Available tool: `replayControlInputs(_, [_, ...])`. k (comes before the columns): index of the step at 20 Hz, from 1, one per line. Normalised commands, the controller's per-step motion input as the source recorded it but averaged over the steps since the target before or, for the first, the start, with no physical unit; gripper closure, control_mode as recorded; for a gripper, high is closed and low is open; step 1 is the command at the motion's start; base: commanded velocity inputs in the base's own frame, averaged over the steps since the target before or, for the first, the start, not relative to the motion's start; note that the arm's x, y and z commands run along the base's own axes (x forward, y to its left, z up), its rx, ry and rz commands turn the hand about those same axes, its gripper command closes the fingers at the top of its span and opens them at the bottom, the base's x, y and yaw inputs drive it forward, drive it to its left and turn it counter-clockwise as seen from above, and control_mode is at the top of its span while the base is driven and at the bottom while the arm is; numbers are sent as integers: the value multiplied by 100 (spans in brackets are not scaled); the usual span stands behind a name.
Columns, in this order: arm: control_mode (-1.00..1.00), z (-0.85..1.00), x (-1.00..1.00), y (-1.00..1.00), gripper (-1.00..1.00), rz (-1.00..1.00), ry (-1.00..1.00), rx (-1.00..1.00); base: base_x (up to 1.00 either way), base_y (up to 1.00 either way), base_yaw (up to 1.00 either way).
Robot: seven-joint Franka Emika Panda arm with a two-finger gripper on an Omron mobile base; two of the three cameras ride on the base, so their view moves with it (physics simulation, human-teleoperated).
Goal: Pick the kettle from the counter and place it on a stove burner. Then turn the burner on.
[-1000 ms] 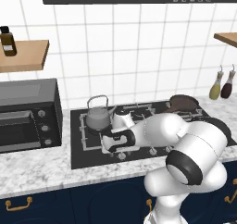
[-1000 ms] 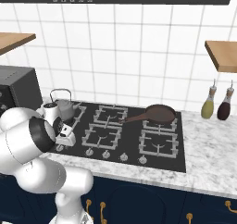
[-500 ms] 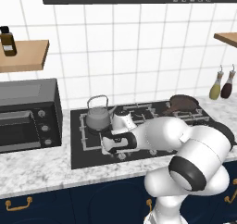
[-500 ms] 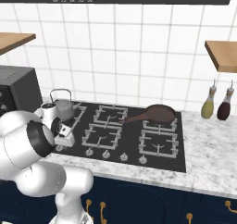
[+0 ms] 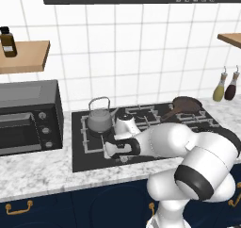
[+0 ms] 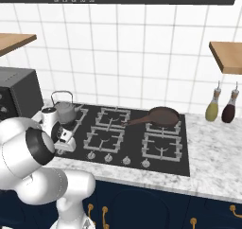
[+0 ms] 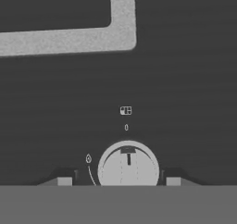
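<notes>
The kettle [image 5: 100, 120] is seen already on the burner [image 5: 96, 133], beyond the gripper [image 7: 119, 181]. A knob [image 7: 128, 166] sits between the fingers [image 7: 65, 181], which appear partly closed around it; contact cannot be told. If the grip is set off-centre, the pads could slip and the burner stay off. Since a second ago, the fingers have been narrowed from wide open

1 kettle [image 5: 99, 120], 1 pan [image 5: 186, 103], at least 5 burners [image 6: 105, 138], 3 bottles [image 6: 213, 108], 1 oven [image 5: 28, 116]
</notes>
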Motion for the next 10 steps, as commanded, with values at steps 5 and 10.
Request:
replayControlInputs(5, [-100, 0, 0, 0, 100, 8, 0, 0, 0, 0, 0])
replayControlInputs(10, [-100, 0, 0, 0, 100, 17, 0, -1, 0, 0, 0])
